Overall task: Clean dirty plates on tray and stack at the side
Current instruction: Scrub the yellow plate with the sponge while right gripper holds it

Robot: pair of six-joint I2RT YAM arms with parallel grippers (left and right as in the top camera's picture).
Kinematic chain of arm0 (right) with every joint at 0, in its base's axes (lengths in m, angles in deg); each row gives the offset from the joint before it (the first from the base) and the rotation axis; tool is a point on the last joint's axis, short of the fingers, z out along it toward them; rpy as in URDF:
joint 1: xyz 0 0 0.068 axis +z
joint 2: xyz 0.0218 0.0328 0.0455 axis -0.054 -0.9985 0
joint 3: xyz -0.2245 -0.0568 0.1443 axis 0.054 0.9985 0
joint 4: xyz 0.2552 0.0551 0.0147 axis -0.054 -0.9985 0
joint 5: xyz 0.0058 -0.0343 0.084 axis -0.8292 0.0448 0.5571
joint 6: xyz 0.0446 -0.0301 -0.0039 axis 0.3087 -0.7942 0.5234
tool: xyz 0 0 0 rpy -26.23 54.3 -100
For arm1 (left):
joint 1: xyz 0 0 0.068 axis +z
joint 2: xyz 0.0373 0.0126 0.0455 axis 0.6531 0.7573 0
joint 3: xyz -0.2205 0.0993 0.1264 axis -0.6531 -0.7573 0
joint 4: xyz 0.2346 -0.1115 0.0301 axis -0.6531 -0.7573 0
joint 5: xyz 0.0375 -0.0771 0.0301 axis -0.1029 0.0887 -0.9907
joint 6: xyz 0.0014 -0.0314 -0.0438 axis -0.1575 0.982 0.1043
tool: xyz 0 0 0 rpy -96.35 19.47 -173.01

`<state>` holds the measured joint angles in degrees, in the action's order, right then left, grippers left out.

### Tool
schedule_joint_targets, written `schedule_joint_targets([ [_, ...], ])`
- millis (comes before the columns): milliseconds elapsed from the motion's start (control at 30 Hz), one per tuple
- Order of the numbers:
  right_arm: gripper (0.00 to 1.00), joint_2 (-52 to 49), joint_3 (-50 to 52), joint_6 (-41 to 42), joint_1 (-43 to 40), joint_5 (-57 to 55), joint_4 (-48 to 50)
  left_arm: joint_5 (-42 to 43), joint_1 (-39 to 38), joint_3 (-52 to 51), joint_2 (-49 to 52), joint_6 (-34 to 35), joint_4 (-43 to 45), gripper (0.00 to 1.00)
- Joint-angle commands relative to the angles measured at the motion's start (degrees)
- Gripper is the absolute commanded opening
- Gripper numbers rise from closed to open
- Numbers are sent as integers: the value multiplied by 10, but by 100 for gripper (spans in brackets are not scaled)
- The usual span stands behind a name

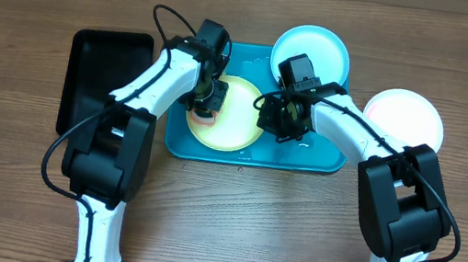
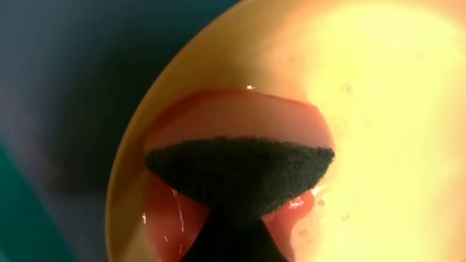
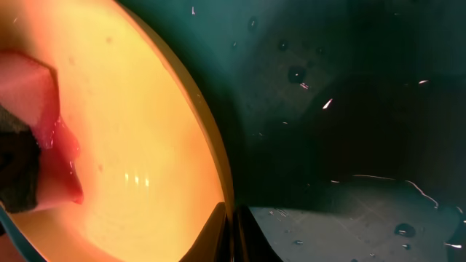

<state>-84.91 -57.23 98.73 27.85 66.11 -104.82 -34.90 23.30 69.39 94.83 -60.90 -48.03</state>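
**Overhead and wrist views.** The yellow-green plate (image 1: 235,126) lies in the turquoise tray (image 1: 178,146), left of centre. The left pincer (image 1: 208,101) is clamped on a pink sponge (image 2: 240,120) with a dark scouring face, pressed near the plate's 9 o'clock edge. The right pincer (image 3: 228,231) is closed narrowly on its 3 o'clock rim. The pale blue plate (image 1: 316,50) rests at the tray's 1 o'clock corner. The white plate (image 1: 403,117), tinged red, lies on the desk (image 1: 6,162) at 3 o'clock, and a black tray (image 1: 97,83) at 9 o'clock.

Black tray (image 1: 105,75) at left, wooden table (image 1: 228,232)
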Motion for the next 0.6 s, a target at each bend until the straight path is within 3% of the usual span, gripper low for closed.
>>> schedule_joint_targets([
  [0, 4, -13, -11, -5, -1, 4, 1, 165, -8, -29, 19, -86, -23, 4],
  [100, 4, -13, -11, -5, -1, 4, 1, 252, -8, -29, 19, -134, -31, 4],
  [200, 4, -13, -11, -5, -1, 4, 0, 245, -8, -28, 19, -133, -27, 4],
  [400, 4, -13, -11, -5, -1, 4, 0, -45, -8, -28, 19, 63, -13, 4],
  [433, 4, -13, -11, -5, -1, 4, 0, -56, -8, -28, 19, 73, -10, 4],
  [500, 4, -13, -11, -5, -1, 4, 0, -7, -8, -26, 19, 42, -2, 4],
  [567, 4, -13, -11, -5, -1, 4, 1, 96, -9, -22, 19, -33, -2, 4],
])
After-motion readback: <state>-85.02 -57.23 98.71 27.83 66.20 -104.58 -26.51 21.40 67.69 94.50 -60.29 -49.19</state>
